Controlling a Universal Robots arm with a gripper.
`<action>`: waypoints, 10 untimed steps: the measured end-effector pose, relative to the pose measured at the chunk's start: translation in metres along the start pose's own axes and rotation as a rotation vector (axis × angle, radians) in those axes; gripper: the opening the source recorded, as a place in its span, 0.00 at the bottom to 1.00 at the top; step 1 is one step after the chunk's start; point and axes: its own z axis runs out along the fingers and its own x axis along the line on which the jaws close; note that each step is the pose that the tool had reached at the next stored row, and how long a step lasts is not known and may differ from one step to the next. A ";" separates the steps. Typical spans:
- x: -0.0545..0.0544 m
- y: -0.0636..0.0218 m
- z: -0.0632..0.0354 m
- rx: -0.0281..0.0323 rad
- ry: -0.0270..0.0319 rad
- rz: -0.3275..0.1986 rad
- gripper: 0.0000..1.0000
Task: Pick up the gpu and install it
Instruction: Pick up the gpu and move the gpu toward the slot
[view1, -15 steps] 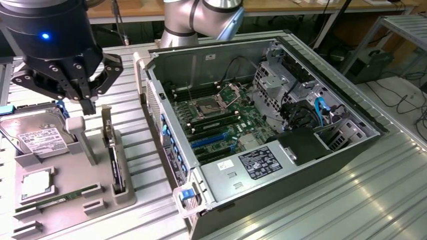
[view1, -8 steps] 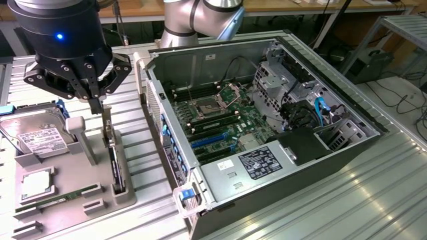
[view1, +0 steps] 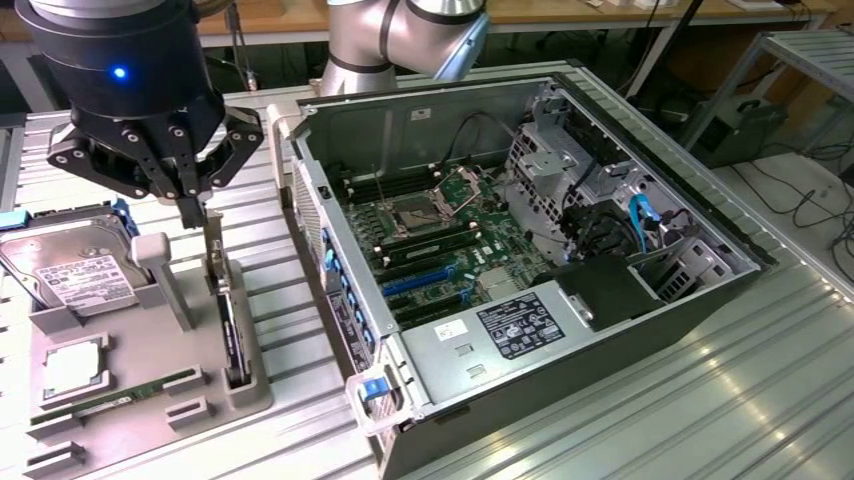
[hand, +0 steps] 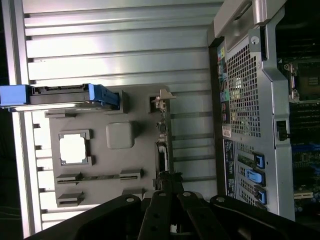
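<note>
The gpu (view1: 230, 322) is a thin black card standing on edge in a slot along the grey holder tray (view1: 171, 335), on the side nearest the computer case. My gripper (view1: 198, 212) hangs just above the card's far end with its fingers shut together and nothing between them. In the wrist view the gpu (hand: 163, 150) shows as a narrow dark strip running away from my gripper (hand: 168, 196). The open computer case (view1: 534, 260) lies on its side to the exterior view's right, its motherboard and blue expansion slots (view1: 420, 282) exposed.
The tray also carries a silver hard drive (view1: 64, 270) in a blue frame, a square processor (view1: 74, 365) and a green memory stick (view1: 127, 392). The case's perforated rear panel (hand: 245, 95) faces the tray. Ribbed aluminium table (view1: 667, 400) surrounds everything.
</note>
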 end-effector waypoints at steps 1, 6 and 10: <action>0.000 0.0000 0.0000 0.0000 0.0000 0.000 0.11; 0.000 0.0000 0.0000 0.0000 0.0000 0.000 0.42; 0.000 0.0000 0.0000 0.0000 0.0000 0.000 0.60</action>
